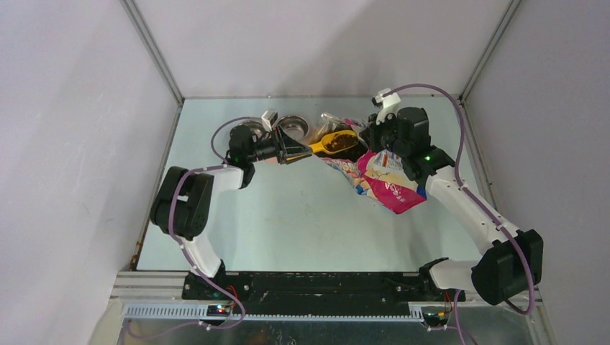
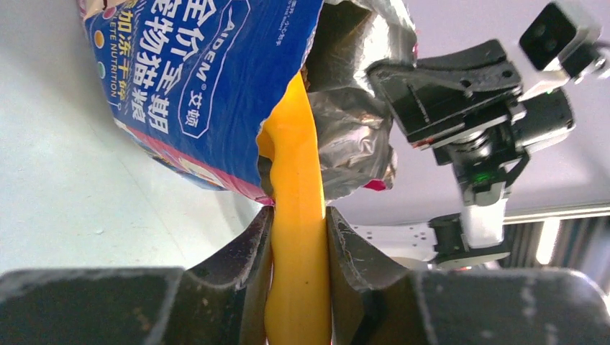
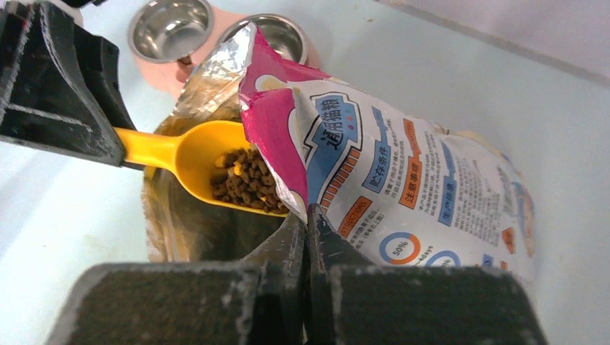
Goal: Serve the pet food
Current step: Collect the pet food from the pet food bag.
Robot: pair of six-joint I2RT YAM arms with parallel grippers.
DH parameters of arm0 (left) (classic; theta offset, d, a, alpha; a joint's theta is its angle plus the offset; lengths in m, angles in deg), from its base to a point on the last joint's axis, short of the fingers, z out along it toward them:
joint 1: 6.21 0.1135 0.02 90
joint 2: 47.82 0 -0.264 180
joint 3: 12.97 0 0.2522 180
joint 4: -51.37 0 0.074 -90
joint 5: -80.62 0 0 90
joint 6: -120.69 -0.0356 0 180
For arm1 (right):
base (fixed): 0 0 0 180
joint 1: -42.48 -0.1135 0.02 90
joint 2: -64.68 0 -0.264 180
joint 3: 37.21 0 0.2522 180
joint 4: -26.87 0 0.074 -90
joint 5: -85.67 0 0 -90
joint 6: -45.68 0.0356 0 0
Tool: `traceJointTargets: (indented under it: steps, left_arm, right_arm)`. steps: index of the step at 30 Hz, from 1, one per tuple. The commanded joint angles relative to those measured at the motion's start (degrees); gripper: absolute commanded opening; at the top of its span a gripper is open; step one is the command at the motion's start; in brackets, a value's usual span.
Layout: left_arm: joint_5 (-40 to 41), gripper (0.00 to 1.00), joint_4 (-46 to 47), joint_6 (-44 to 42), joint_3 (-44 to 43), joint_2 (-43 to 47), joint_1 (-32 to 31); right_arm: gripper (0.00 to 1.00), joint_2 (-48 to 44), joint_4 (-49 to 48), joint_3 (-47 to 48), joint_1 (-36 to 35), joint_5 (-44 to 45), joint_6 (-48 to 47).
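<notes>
The cat food bag [image 1: 385, 183] lies on the table with its foil mouth held up and open. My right gripper [image 3: 307, 215] is shut on the pink rim of the bag [image 3: 403, 172]. A yellow scoop [image 3: 187, 151] sits in the bag's mouth, its bowl filled with brown pet food [image 3: 241, 180]. My left gripper [image 2: 298, 219] is shut on the scoop's handle [image 2: 298, 273], which runs up into the bag [image 2: 187, 86]. From above, the left gripper [image 1: 298, 151] and scoop [image 1: 334, 144] lie just left of the right gripper [image 1: 367, 136].
The pink feeder [image 3: 169, 75] with two steel bowls [image 3: 169, 25] [image 3: 284, 36] stands just left of the bag's mouth, near the back wall; from above one bowl [image 1: 291, 126] shows behind my left gripper. White walls close in the table on three sides.
</notes>
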Motion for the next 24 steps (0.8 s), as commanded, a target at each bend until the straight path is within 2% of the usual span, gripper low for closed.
traceJointTargets:
  steps: [1, 4, 8, 12, 15, 17, 21, 24]
  left_arm:
    - [-2.2, 0.0, 18.1, 15.7, -1.5, -4.0, 1.1]
    - [-2.0, 0.0, 26.6, 24.2, -1.0, -7.8, 1.1]
    - [-1.0, 0.0, 33.4, 28.7, -0.1, -10.3, 1.1]
    - [0.1, 0.0, 33.9, 27.9, 0.8, -10.0, 1.1]
    - [-0.5, 0.0, 29.1, 24.8, 0.6, -9.0, 1.0]
    - [-1.9, 0.0, 29.7, 24.2, -0.4, -9.5, 0.6]
    - [-2.7, 0.0, 32.9, 25.5, -1.7, -11.6, -0.6]
    - [-3.2, 0.0, 36.7, 27.5, -3.0, -13.2, -2.3]
  right_arm:
    - [0.0, 0.8, -1.3, -0.3, -3.1, 9.8, -9.7]
    - [0.0, 0.8, -1.0, -0.4, -2.6, 9.1, -10.0]
    - [0.0, 0.6, -1.5, -0.3, -0.2, 6.9, -9.1]
    - [0.0, 0.9, -1.7, -0.4, -0.2, 5.5, -9.0]
    - [0.0, 1.6, -1.6, -0.3, -1.8, 7.8, -11.3]
    - [0.0, 2.3, -1.7, -0.3, -3.0, 9.4, -12.8]
    - [0.0, 4.6, -0.5, -0.3, -3.0, 1.1, -10.2]
    - [0.0, 5.7, -0.6, -0.2, -5.3, 0.0, -10.9]
